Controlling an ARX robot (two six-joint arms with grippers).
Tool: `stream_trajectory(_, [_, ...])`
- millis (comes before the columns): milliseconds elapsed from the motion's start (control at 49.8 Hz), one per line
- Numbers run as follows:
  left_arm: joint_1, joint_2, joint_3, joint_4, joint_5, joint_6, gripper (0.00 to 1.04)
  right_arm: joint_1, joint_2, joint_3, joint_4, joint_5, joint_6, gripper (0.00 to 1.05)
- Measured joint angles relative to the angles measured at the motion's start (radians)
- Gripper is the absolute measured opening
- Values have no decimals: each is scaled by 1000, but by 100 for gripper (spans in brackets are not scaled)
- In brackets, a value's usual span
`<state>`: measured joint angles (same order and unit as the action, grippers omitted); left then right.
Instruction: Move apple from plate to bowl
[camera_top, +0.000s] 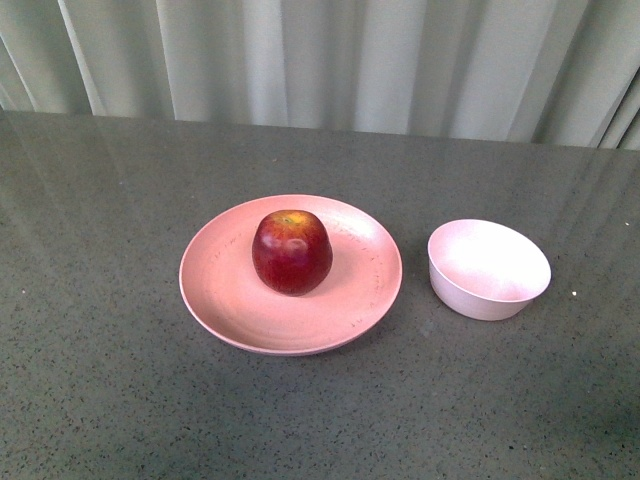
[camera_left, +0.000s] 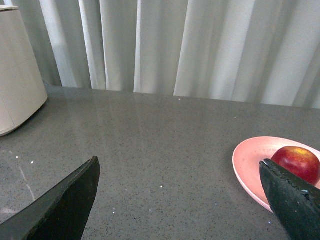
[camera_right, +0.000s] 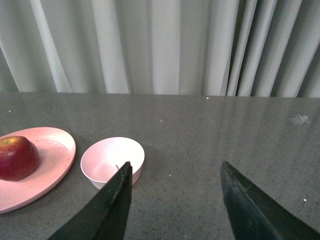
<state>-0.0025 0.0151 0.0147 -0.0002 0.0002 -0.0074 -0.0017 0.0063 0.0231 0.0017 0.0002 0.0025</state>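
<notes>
A dark-red apple (camera_top: 292, 252) with a yellow patch at its stem sits upright on the wide pink plate (camera_top: 222, 290) in the middle of the grey table. Just right of the plate stands the small pale pink bowl (camera_top: 488, 268), holding nothing. Neither arm shows in the front view. My left gripper (camera_left: 180, 167) is open over bare table, with the apple (camera_left: 296, 162) and plate (camera_left: 248, 162) beyond one fingertip. The right gripper (camera_right: 175, 167) hangs open as well; the bowl (camera_right: 111, 160) lies beside one fingertip, and the plate (camera_right: 50, 150) and apple (camera_right: 17, 157) are further off.
A curtain (camera_top: 320, 60) hangs along the table's far edge. A white rounded appliance (camera_left: 17, 70) stands on the table far to the left in the left wrist view. A small crumpled scrap (camera_right: 299, 119) lies on the table in the right wrist view.
</notes>
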Motion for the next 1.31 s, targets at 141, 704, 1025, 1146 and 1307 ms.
stream_trajectory(141, [0, 0, 0, 0, 0, 0, 96, 0, 0, 0, 0, 0, 0, 80])
stream_trajectory(704, [-89, 815, 283, 60, 492, -270, 96, 1, -2, 0, -1, 0, 0, 96])
stream_trajectory(1025, [-301, 1376, 520, 301, 391, -236, 96, 1, -2, 0, -1, 0, 0, 96])
stream_trajectory(1146, [-344, 1495, 602, 313, 371, -233, 96, 1, -2, 0, -1, 0, 0, 96])
stream_trajectory(1307, [-373, 1607, 692, 314, 340, -228, 96, 1, -2, 0, -1, 0, 0, 96])
